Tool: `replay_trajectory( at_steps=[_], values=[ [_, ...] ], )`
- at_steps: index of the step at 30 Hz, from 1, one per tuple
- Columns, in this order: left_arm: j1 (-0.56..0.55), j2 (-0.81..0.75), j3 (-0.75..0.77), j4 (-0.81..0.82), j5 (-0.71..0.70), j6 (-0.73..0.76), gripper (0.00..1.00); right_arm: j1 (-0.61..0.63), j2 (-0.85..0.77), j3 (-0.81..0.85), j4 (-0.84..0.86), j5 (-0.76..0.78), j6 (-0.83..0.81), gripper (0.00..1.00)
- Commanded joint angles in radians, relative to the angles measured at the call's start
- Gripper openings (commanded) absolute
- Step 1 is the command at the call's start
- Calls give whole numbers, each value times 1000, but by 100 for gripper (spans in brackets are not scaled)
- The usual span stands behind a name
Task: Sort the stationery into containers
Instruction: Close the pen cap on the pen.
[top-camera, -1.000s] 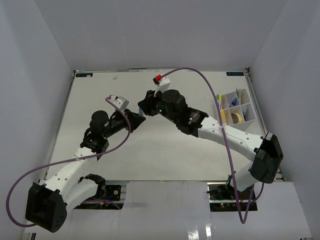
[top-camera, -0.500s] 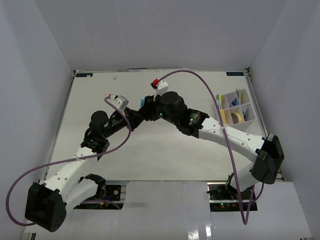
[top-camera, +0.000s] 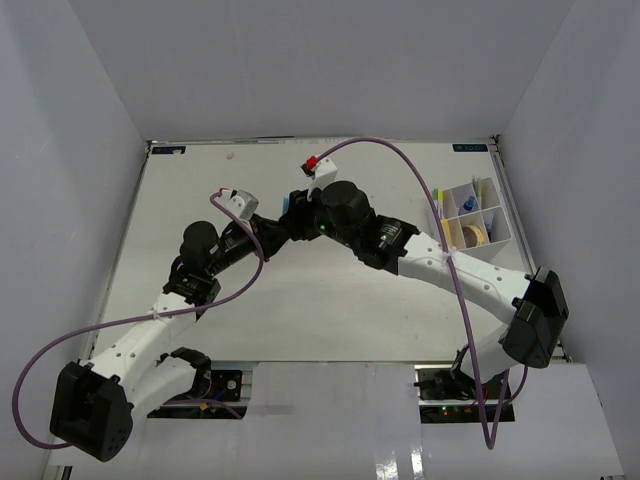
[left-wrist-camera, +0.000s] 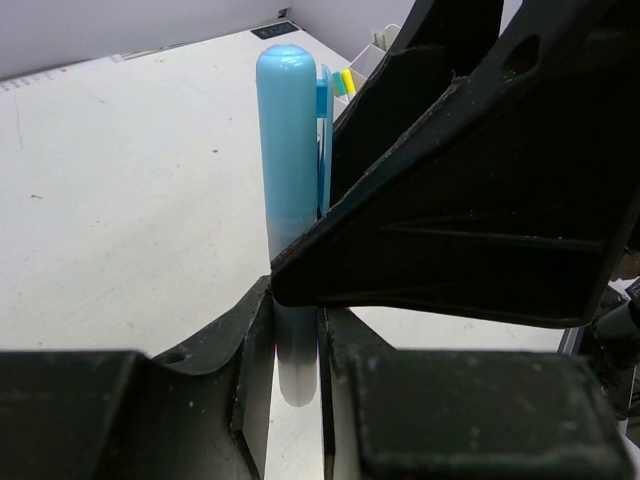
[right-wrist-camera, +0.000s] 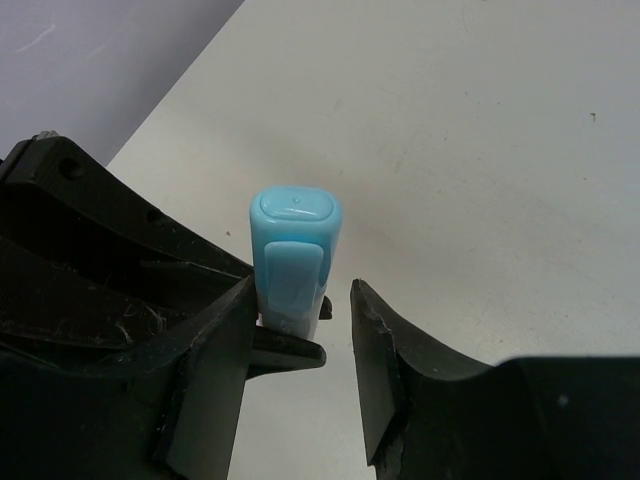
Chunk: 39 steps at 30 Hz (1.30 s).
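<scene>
**Fingers (left-wrist-camera: 245, 335) shut left, spread right**

Fingers of the left gripper (left-wrist-camera: 296, 330) pinched the light-blue pen (left-wrist-camera: 290, 150) low on its barrel, well left of the organizer box (top-camera: 488, 212). The right gripper (right-wrist-camera: 305, 300) straddled the cap, parted: one finger against it, the other clear. Danger: had the left let go before the right closed, the pen would have dropped. Only the right wrist view showed that gap; the left wrist view showed the pinch.

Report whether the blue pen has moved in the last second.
Yes. The pen shifted slightly toward the far edge of the table, gripped by the left pincer.
</scene>
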Motion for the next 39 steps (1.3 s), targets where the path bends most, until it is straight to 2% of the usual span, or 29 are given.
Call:
replay_trajectory(
  at_steps=[1,26,39],
  values=[
    [-13,-8,49,86,7,-8,0,-6,-5,50,-49,17,-34,49],
    [-44,27,63,60,4,-8,0,-19,-51,93,21,76,-82,55],
    [-48,35,66,54,16,-7,0,-25,-77,49,58,91,-89,51]
  ],
)
